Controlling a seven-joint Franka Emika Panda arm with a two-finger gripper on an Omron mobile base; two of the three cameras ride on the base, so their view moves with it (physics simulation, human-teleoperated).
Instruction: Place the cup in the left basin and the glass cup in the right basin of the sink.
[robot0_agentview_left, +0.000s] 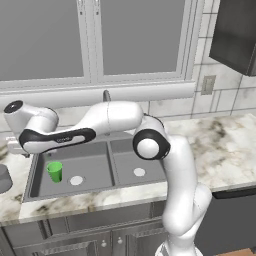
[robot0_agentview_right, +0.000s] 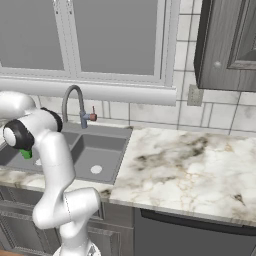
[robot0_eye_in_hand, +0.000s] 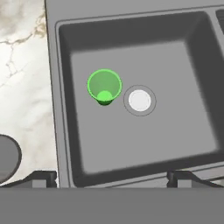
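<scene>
The small green cup (robot0_agentview_left: 55, 171) stands upright in the left basin (robot0_agentview_left: 92, 167) of the sink (robot0_agentview_left: 75, 193), just left of the light drain (robot0_eye_in_hand: 139, 100). Looking straight down in the hand view, the cup (robot0_eye_in_hand: 104, 86) is open-mouthed and free of my fingers. The grey glass cup (robot0_agentview_left: 2, 179) stands on the counter left of the sink, and its rim (robot0_eye_in_hand: 6, 158) shows at the hand view's lower left. My gripper (robot0_agentview_left: 17, 150) hangs open and empty above the left basin's near-left part, its fingertips (robot0_eye_in_hand: 41, 177) wide apart. The right basin (robot0_agentview_left: 125, 162) holds nothing.
A tall grey faucet (robot0_agentview_right: 75, 100) rises behind the sink's divider. Marble counter (robot0_agentview_right: 190, 165) stretches to the right of the sink. My arm's elbow (robot0_agentview_left: 150, 144) hangs over the right basin's back edge. A window runs along the wall behind, with a dark cabinet (robot0_agentview_right: 230, 45) at upper right.
</scene>
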